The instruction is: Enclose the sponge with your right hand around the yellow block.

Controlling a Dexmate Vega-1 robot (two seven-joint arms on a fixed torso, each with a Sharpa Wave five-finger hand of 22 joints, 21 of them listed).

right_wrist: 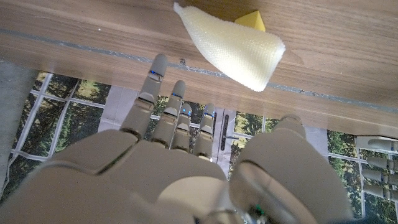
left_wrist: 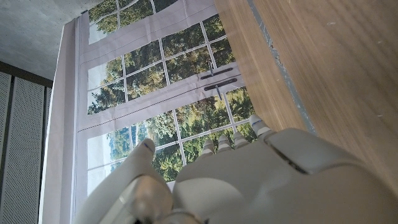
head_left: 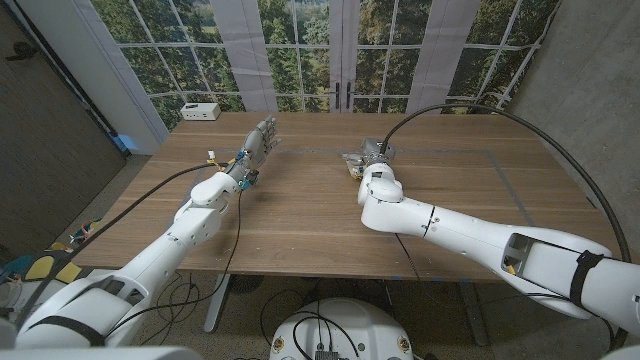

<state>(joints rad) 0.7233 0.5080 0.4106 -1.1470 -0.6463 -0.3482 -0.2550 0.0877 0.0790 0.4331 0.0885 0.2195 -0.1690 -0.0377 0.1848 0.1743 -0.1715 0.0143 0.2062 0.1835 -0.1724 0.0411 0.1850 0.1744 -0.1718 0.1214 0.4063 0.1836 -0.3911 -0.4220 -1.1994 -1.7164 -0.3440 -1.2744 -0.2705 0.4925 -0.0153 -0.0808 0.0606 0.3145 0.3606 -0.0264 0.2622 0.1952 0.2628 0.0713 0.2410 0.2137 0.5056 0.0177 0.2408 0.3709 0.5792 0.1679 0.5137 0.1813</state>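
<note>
Sponge (right_wrist: 239, 51) and yellow block (right_wrist: 251, 20) lie together on the wooden desk (head_left: 300, 215), a little right of its middle and nearer the far edge than the near one. In the right wrist view the sponge is a pale, finely meshed piece, broad and rounded at one end and narrowing to a point at the other, and it covers most of the block, so that just one yellow corner pokes out from behind it. Whether the sponge is folded right round the block or only draped over it cannot be told. The right hand (right_wrist: 186, 162) hangs near the pair with its fingers (right_wrist: 152, 93) straight, close side by side and apart from the thumb, holding nothing and not touching the sponge. In the head view that hand (head_left: 375, 165) sits just to the right of the small pale bundle. The left hand (head_left: 252, 150) is raised over the left part of the desk, well apart from the sponge, fingers extended and empty. A small white box (head_left: 200, 111) stands at the far left corner.
</note>
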